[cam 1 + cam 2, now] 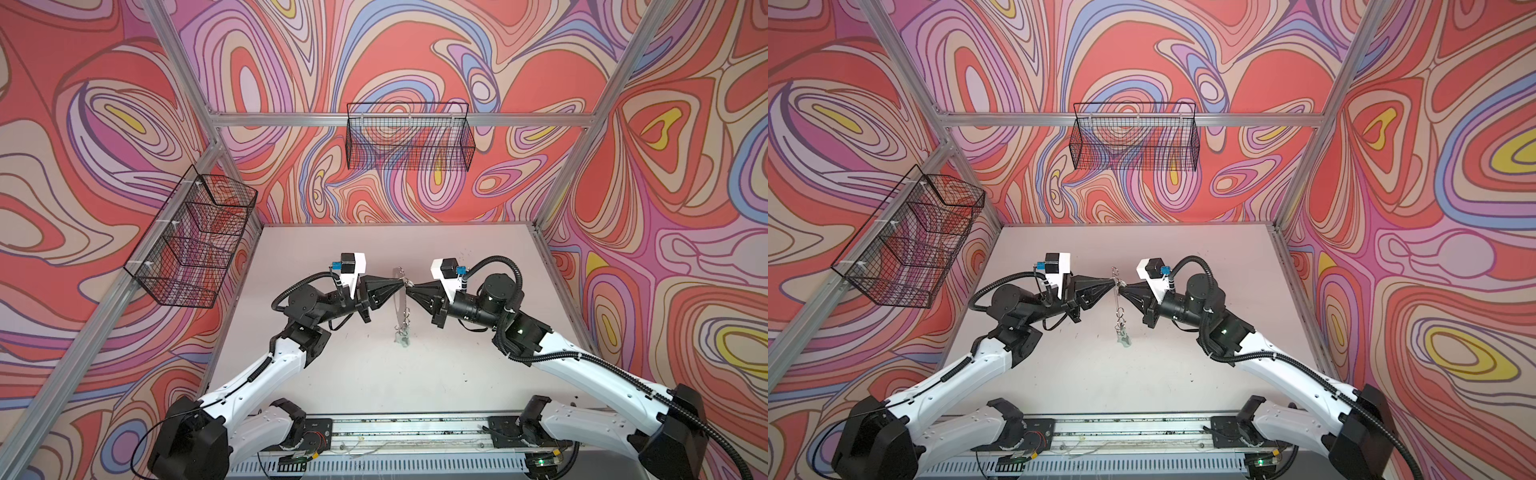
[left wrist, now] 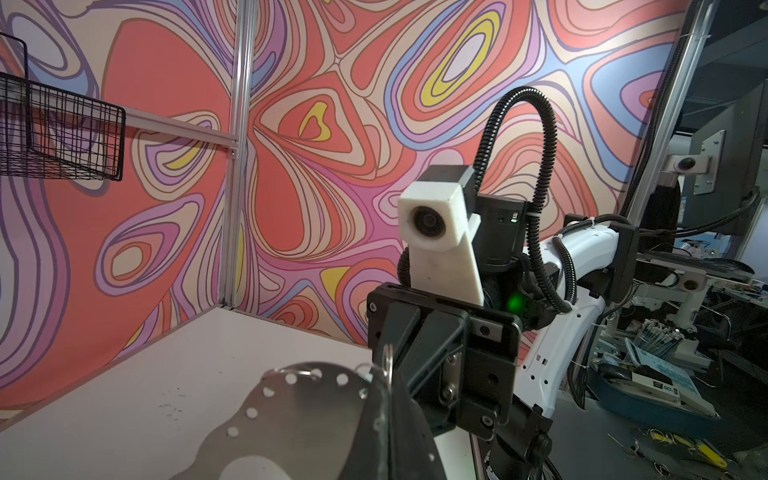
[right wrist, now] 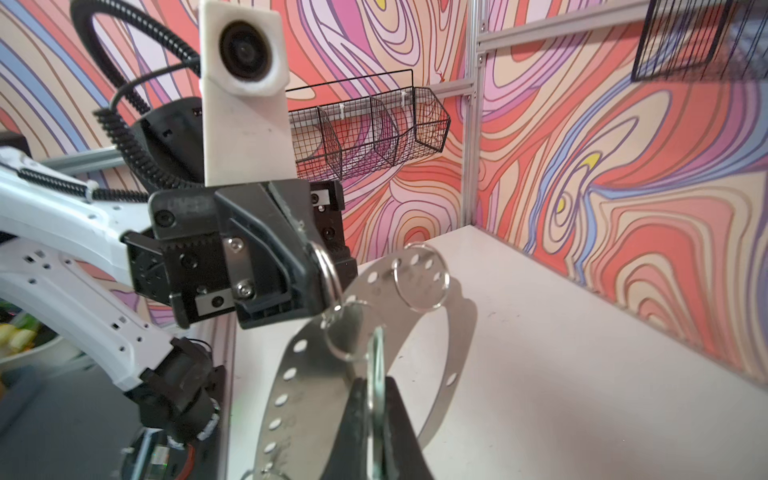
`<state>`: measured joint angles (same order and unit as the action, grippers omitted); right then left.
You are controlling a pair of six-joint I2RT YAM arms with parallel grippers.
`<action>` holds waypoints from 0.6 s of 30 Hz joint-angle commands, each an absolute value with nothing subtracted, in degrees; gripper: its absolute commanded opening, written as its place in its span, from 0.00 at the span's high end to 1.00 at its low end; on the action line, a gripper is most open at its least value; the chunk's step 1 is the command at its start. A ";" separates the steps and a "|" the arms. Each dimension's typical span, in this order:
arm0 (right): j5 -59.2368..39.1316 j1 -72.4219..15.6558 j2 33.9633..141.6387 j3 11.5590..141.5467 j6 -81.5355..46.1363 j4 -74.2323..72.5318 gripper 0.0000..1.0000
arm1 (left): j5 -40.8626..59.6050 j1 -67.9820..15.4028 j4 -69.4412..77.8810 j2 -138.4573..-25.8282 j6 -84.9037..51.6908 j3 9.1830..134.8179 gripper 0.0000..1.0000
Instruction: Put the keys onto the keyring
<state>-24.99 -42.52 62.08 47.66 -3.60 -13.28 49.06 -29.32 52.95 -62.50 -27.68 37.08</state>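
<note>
Right wrist view: the keyring (image 3: 316, 374), a wide flat shiny metal oval band with punched holes along its rim, is held on edge between both arms, over the pale surface (image 3: 561, 374). The left tool (image 3: 318, 270) is clenched on a small wire loop (image 3: 330, 272) threaded through the rim. The right tool (image 3: 376, 419) is clamped on a thin silvery key (image 3: 377, 357), seen edge-on. In a top view more keys (image 1: 402, 338) hang at the band's near end. The band looks stiff, light, slick and free to swing. The key is probably best pinched across its flat head, leaving its hole clear.
</note>
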 commanded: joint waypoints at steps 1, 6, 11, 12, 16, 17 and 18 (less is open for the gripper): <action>-23.16 -42.63 60.35 47.90 -1.77 -12.82 1.00 | 49.39 -29.64 55.43 -61.92 -27.87 39.28 1.00; -23.03 -42.63 59.59 49.14 -0.54 -10.44 1.00 | 49.57 -29.62 54.07 -61.98 -27.16 39.46 1.00; -23.47 -42.63 59.69 50.68 0.22 -8.08 1.00 | 49.88 -29.66 52.19 -61.98 -26.34 39.81 1.00; -23.47 -42.67 59.68 50.80 0.25 -7.96 1.00 | 49.85 -29.63 51.14 -61.92 -25.76 40.07 1.00; -23.45 -42.61 59.09 51.65 0.88 -6.31 1.00 | 48.92 -29.70 46.15 -60.79 -22.74 40.34 1.00; -23.41 -42.63 58.91 51.76 1.15 -5.95 1.00 | 48.60 -29.77 44.69 -60.41 -21.60 40.43 1.00; -23.38 -42.62 58.80 51.92 1.30 -5.60 1.00 | 48.31 -29.71 43.35 -59.94 -20.76 40.51 1.00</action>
<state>-23.70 -42.50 59.99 50.11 -0.40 -7.57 48.93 -29.32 45.98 -61.93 -24.12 38.37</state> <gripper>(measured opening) 0.050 0.048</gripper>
